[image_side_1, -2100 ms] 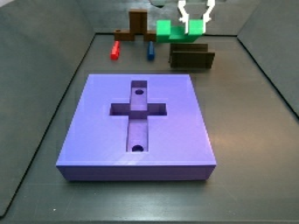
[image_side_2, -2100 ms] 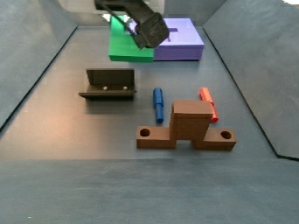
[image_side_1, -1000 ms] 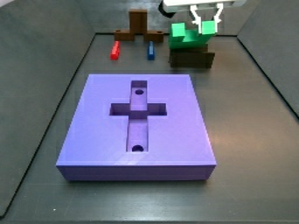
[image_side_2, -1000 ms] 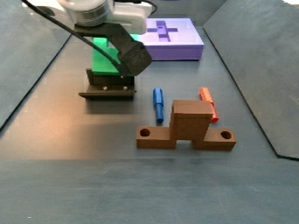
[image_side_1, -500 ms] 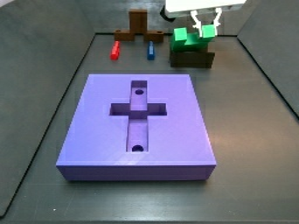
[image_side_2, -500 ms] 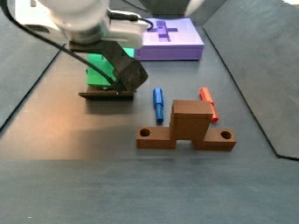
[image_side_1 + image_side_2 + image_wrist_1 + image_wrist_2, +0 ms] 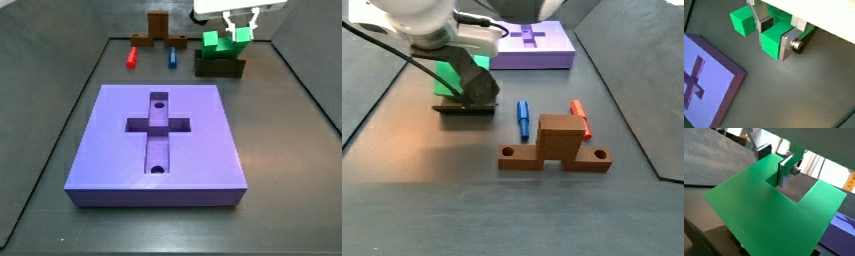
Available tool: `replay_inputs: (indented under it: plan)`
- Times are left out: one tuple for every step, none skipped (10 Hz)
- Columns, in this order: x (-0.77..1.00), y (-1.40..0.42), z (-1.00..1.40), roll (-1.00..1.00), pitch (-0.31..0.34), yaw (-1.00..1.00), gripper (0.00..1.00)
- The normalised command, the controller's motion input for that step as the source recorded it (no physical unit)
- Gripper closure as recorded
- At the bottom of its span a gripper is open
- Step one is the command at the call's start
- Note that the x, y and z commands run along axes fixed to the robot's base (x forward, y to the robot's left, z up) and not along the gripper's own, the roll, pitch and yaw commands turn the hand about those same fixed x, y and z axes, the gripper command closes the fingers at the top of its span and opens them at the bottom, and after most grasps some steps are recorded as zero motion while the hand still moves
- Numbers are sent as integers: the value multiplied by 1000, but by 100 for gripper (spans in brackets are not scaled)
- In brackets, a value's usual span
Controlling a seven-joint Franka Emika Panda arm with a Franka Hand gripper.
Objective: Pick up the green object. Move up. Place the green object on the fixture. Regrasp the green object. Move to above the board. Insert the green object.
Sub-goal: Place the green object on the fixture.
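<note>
Dark grey surface [image 7: 287, 190] carries the purple board [image 7: 160, 140]; at its far end the end effector [image 7: 238, 34] pinches the green object [image 7: 219, 43] over the fixture [image 7: 221, 66]. It looks rigid, light and smooth, best gripped across one leg.

No readable text, labels, brands, numbers or signs on anything in view
</note>
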Motion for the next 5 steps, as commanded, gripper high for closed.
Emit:
replay_inputs:
  plan:
    - [60, 0, -9, 46, 100, -309, 100]
    - [0, 0, 0, 0, 89, -126, 100]
    - [0, 0, 0, 14, 100, 0, 100]
    - [6, 0, 0, 6, 106, 0, 100]
    - [0, 0, -57, 0, 0, 29, 100]
